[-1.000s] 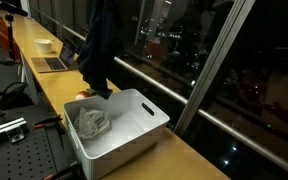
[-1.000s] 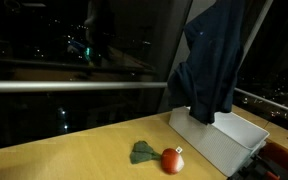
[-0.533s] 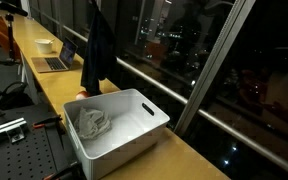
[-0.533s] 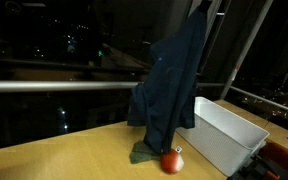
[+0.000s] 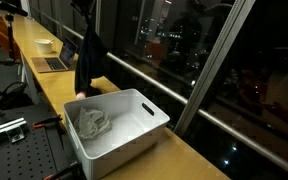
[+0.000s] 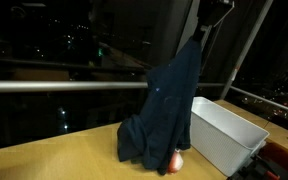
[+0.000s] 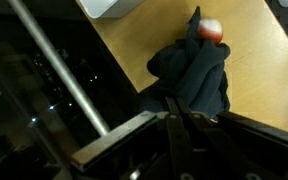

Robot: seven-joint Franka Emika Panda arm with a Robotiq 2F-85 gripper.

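One garment (image 6: 169,105) hangs from the gripper (image 6: 212,14), clamped at its top, hem pooled on the table (image 6: 54,155). Judged step: laying it down; next needs descent before release.

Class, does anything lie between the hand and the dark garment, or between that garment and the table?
Nothing separates the hand from the dark garment hanging from it. A red round object lies on the table under its hem.

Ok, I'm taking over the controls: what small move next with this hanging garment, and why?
Probably lower it: the gripper holds the dark garment by its top, most of it hangs free, and only its lower end bunches on the table beside the red fruit.
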